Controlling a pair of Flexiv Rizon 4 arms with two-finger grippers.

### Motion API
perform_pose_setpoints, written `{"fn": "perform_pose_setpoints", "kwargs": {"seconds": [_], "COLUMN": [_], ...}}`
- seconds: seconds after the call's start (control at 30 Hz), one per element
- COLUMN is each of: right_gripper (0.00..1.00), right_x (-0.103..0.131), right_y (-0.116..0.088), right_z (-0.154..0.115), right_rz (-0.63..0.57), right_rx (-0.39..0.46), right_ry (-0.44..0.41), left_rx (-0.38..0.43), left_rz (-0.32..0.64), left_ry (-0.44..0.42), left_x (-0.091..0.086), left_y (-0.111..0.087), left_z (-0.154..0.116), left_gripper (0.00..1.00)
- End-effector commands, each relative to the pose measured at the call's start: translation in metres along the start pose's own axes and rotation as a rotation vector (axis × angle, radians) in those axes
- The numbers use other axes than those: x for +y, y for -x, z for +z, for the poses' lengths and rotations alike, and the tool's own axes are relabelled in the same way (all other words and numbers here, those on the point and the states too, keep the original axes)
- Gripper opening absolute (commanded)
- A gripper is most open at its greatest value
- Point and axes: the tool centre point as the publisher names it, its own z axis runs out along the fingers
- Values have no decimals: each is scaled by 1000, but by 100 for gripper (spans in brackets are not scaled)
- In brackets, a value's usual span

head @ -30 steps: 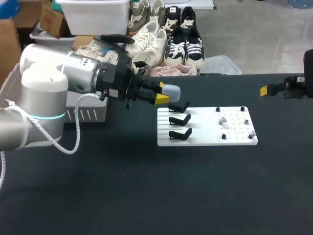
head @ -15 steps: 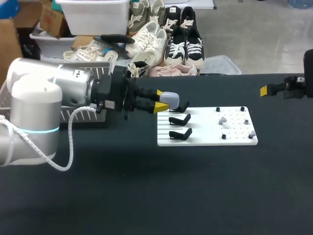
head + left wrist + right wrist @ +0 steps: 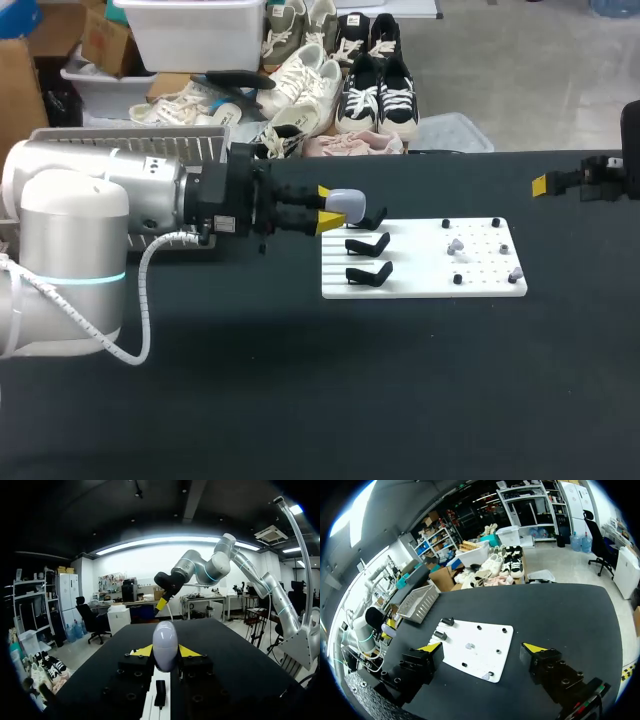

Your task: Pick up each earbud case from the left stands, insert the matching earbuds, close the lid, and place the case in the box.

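My left gripper [image 3: 322, 211] is shut on a pale lavender earbud case [image 3: 346, 206], lid closed, held just above the farthest of three black stands [image 3: 368, 245] on the white board [image 3: 423, 285]. In the left wrist view the case [image 3: 165, 645] stands upright between the yellow fingertips [image 3: 142, 651], with a black stand [image 3: 160, 694] under it. Small grey earbuds [image 3: 455, 245] sit on pegs at the board's right half. My right gripper [image 3: 484, 652] is open and empty, over the table to the right of the board [image 3: 485, 635].
A white wire basket [image 3: 185, 238] stands at the table's left far edge, mostly behind my left arm. It shows as a mesh basket [image 3: 417, 602] beyond the board in the right wrist view. Black tabletop [image 3: 400, 380] stretches in front of the board.
My left gripper has carried the case slightly back, closer over the farthest stand, and the left arm's elbow has swung lower. The right arm has not moved.
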Motion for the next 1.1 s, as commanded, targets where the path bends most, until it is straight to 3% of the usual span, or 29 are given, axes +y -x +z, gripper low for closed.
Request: {"fn": "perform_pose_setpoints", "kwargs": {"seconds": [0.03,0.2,0.67,1.1], "right_gripper": [100,100,100,100], "right_x": [-1,-1,-1,62], "right_y": [0,0,0,-5], "right_z": [1,1,1,-37], "right_rz": [-1,-1,-1,-168], "right_rx": [1,1,1,-42], "right_ry": [2,2,2,47], "left_rx": [-11,-49,-108,-119], "left_rz": [-7,-16,2,6], "left_ry": [78,98,-66,-135], "left_x": [-4,-8,1,2], "left_y": [-1,-7,-16,-19], "left_z": [-2,8,60,77], "left_gripper": [0,0,0,0]}}
